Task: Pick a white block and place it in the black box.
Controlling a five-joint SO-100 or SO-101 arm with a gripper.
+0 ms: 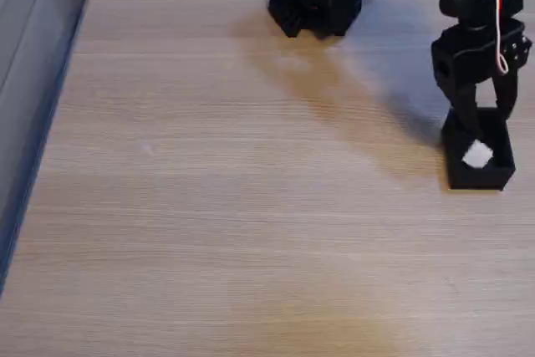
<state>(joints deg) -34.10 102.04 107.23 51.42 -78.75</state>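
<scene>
The white block [477, 155] is lying inside the black box [478, 175], looking light and rigid, easiest pinched across opposite flat faces, while the jaws [485, 119] are hovering slightly parted, gripping nothing.

The pale, light-brown wood-grain worktop [251, 206] looks smooth with a soft sheen. The small black rectangular box [478, 178] is matt; the small white cube [477, 155] is matt too.

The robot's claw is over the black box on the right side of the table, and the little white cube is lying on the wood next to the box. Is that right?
Not quite. The white block isn't on the wood; the fixed view shows it inside the black box. The rest is right: the gripper is over that box at the right side of the table.
</scene>
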